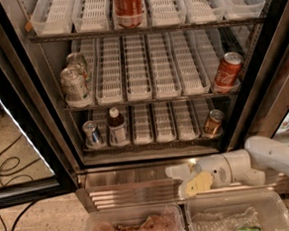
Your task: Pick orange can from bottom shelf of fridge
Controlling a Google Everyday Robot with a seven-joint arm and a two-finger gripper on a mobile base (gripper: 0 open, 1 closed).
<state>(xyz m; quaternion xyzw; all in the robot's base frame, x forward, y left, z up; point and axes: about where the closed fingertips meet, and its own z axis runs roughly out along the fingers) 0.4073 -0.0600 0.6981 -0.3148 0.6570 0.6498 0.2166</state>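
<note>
The orange can point(213, 123) stands upright at the right end of the bottom shelf point(156, 136) of the fridge point(45, 119), whose door is open. My gripper point(182, 179) hangs outside the fridge, in front of the steel base panel. It is below and a little left of the can, well apart from it, and points left. Its fingers are spread, open, with nothing between them. The white arm reaches in from the right.
On the bottom shelf's left are a blue-and-silver can point(92, 133) and a dark bottle point(117, 127). A red can point(227, 71) and silver cans point(74, 82) stand on the middle rack, and another red can point(128, 4) above. Two clear bins point(132, 227) lie at the bottom edge. Cables point(9, 166) run on the floor at left.
</note>
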